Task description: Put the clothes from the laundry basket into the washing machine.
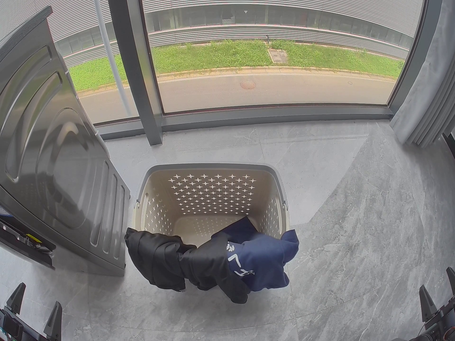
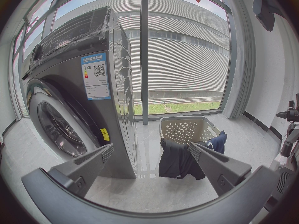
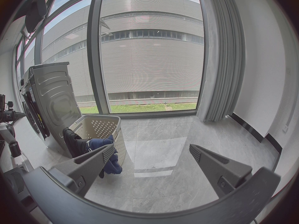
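Observation:
A beige laundry basket (image 1: 213,190) stands on the floor in front of me. Over its near rim hang a black garment (image 1: 161,256) and a navy blue garment (image 1: 263,259). The grey washing machine (image 1: 52,157) stands to the basket's left; its round door (image 2: 59,128) faces away from the basket. My left gripper (image 1: 35,311) is low at the near left, open and holding nothing. My right gripper (image 1: 438,292) is low at the near right, open as well. The basket (image 2: 183,129) and both garments (image 2: 177,159) lie beyond the left gripper (image 2: 149,151); the right gripper (image 3: 151,154) sees the basket (image 3: 99,126) too.
A large floor-to-ceiling window (image 1: 265,43) with a grey frame post (image 1: 137,62) stands behind the basket. A grey curtain (image 1: 431,95) hangs at the far right. The grey marble floor (image 1: 360,204) is bare to the right of the basket.

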You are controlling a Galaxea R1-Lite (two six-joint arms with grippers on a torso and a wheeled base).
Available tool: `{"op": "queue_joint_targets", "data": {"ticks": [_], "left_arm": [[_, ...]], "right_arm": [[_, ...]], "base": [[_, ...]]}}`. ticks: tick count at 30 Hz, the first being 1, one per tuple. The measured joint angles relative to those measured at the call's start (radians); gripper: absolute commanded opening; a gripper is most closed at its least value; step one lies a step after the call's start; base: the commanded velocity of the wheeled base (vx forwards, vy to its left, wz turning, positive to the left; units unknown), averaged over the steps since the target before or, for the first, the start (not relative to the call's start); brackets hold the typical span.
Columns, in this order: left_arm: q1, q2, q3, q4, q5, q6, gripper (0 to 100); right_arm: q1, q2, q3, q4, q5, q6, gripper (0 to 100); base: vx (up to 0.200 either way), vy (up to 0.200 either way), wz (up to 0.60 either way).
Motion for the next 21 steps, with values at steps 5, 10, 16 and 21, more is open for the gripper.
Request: {"op": "queue_joint_targets", "data": {"ticks": [5, 10, 16, 21], "left_arm": [[0.000, 0.000, 0.000, 0.000, 0.000, 0.000, 100], [0.000, 0.000, 0.000, 0.000, 0.000, 0.000, 100], [0.000, 0.000, 0.000, -0.001, 0.000, 0.000, 100], [-0.001, 0.000, 0.000, 0.000, 0.000, 0.000, 100]], "right_arm": [[0.001, 0.000, 0.000, 0.000, 0.000, 0.000, 100], [0.000, 0.000, 0.000, 0.000, 0.000, 0.000, 100], [0.001, 0.000, 0.000, 0.000, 0.000, 0.000, 100], [0.000, 0.000, 0.000, -0.001, 0.000, 0.000, 100]], "base": [[0.200, 0.000, 0.00], [0.200, 0.000, 0.00], [0.200, 0.000, 0.00], [0.120, 0.000, 0.00]]}}
